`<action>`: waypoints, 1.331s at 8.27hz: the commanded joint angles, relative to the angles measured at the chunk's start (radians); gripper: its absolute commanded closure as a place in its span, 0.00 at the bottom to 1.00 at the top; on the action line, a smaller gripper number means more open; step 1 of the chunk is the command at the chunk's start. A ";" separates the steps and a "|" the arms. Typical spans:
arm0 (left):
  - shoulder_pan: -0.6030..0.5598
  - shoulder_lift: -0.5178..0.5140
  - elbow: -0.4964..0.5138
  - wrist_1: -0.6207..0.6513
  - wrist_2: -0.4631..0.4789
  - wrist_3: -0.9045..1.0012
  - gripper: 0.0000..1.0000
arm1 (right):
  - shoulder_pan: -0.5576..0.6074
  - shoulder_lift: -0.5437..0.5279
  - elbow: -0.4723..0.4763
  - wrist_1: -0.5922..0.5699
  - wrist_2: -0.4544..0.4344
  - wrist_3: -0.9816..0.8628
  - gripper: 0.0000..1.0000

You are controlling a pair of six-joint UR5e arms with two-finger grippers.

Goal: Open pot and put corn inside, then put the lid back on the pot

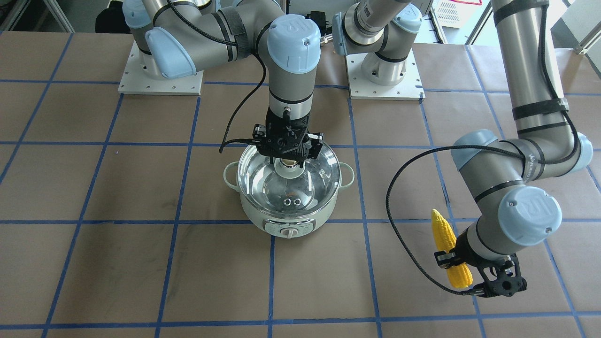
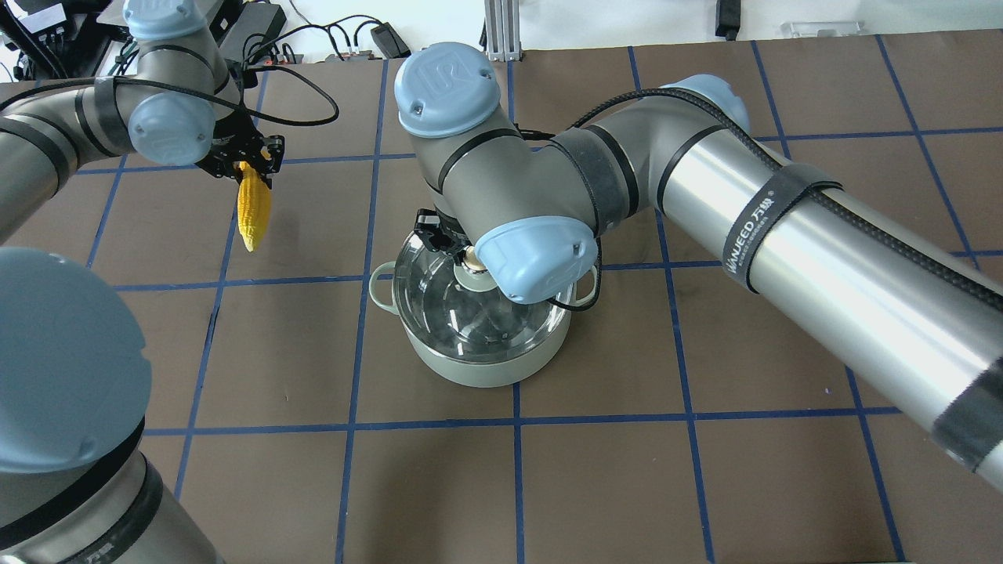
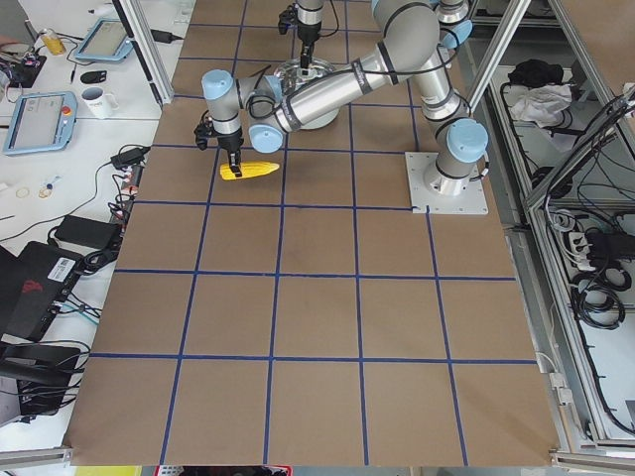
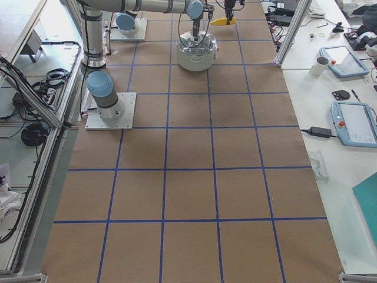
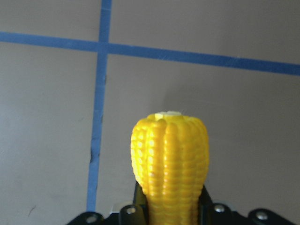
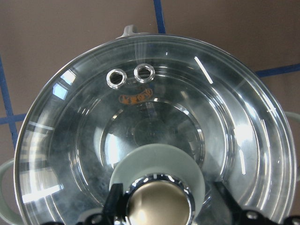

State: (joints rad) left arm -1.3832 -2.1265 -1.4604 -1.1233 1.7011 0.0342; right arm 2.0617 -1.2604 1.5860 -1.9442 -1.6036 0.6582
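Note:
The mint-green pot (image 1: 300, 218) stands mid-table with the clear glass lid (image 1: 310, 183) seated on it. My right gripper (image 1: 288, 159) hangs straight down over the lid. In the right wrist view its open jaws straddle the beige-metallic knob (image 6: 157, 204) with a small gap on each side. My left gripper (image 1: 450, 260) is shut on the yellow corn (image 1: 443, 232) and holds it just above the table, well to the robot's left of the pot. The corn also shows in the left wrist view (image 5: 169, 159) and the overhead view (image 2: 253, 207).
The brown table has a blue tape grid. The two arm base plates (image 1: 162, 80) (image 1: 385, 80) sit behind the pot. The right arm's long link (image 2: 783, 227) spans above the table's right half. Side benches hold tablets and a mug (image 4: 321, 66).

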 commanded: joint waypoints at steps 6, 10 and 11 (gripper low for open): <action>-0.194 0.287 0.003 -0.367 -0.030 -0.168 1.00 | -0.011 -0.034 -0.029 0.004 0.001 -0.005 0.76; -0.197 0.338 0.000 -0.392 -0.144 -0.145 1.00 | -0.242 -0.160 -0.092 0.178 0.046 -0.300 0.82; -0.201 0.347 -0.003 -0.391 -0.144 -0.145 1.00 | -0.341 -0.192 -0.092 0.259 0.051 -0.444 0.82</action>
State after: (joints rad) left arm -1.5780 -1.8027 -1.4585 -1.5136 1.5694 -0.1127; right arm 1.8853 -1.3858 1.5010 -1.8047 -1.5772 0.4383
